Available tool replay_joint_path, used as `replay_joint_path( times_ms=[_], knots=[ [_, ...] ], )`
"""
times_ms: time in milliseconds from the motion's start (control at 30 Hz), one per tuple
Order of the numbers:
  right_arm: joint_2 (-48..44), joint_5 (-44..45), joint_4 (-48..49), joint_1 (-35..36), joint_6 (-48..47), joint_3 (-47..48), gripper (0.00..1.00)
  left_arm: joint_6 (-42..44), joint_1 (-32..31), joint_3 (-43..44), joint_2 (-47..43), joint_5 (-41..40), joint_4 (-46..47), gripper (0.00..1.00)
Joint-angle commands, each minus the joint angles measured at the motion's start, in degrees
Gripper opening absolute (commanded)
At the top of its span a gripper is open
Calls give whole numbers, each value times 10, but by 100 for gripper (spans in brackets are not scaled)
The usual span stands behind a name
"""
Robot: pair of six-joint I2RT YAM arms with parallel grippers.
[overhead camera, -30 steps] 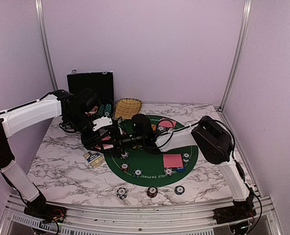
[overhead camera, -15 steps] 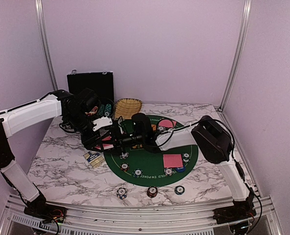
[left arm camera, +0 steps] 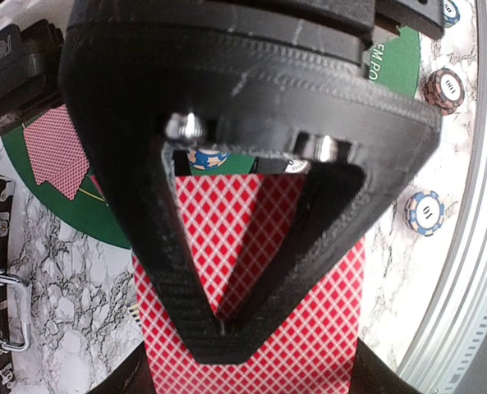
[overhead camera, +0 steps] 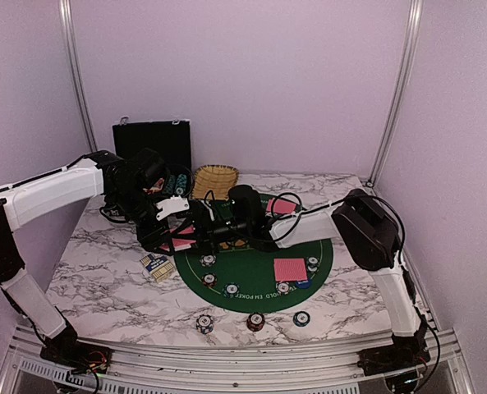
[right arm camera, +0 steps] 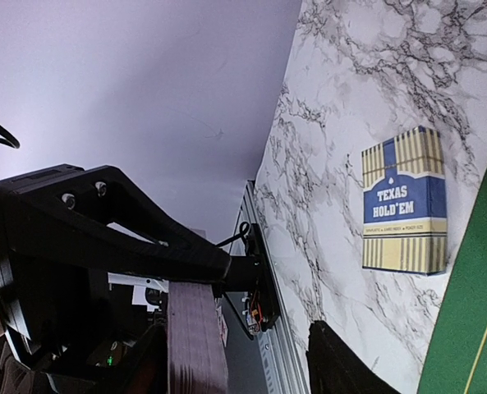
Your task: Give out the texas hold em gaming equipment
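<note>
My left gripper [overhead camera: 172,235] is shut on a deck of pink-red-backed cards [overhead camera: 181,243] and holds it above the left edge of the green felt mat [overhead camera: 251,279]. The deck fills the left wrist view [left arm camera: 309,328] between my left gripper's [left arm camera: 247,382] fingers. My right gripper [overhead camera: 199,234] is open at the deck. One of its fingers [left arm camera: 186,304] lies over the top card. In the right wrist view the deck [right arm camera: 195,341] stands edge-on beside one finger [right arm camera: 140,361] of my right gripper [right arm camera: 239,369]. Dealt cards [overhead camera: 290,269] and striped chips [overhead camera: 232,289] lie on the mat.
A blue-yellow Texas Hold'em card box [overhead camera: 158,266] lies left of the mat, also in the right wrist view [right arm camera: 405,201]. Three chips [overhead camera: 255,321] sit near the front edge. The black case [overhead camera: 153,141] and straw basket [overhead camera: 215,180] stand at the back.
The right arm's elbow has shifted right and up, and its wrist has moved slightly right. The left arm and the deck have held still.
</note>
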Motion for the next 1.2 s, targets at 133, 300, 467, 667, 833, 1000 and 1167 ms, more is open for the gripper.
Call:
replay_joint_path(
  times_ms=[133,300,467,667,833,1000,1167],
  knots=[
    [-35,6,-30,-15,-18,-28,51,8,0,5,-12,9,-6,0],
    [-59,4,-18,-18,-13,-52,46,9,0,1,-12,6,-6,0],
    [-75,-1,3,-21,1,-68,46,8,0,2,-10,6,-6,0],
    [-81,-8,35,-23,26,-80,51,9,0,3,-8,3,-6,0],
    [-94,-7,34,-27,21,-96,46,9,0,4,-6,2,-6,0],
    [-106,-7,32,-33,17,-110,33,9,0,5,-4,3,-6,0],
    [-110,-11,40,-34,22,-114,23,9,0,6,-2,0,-6,0]
  ],
)
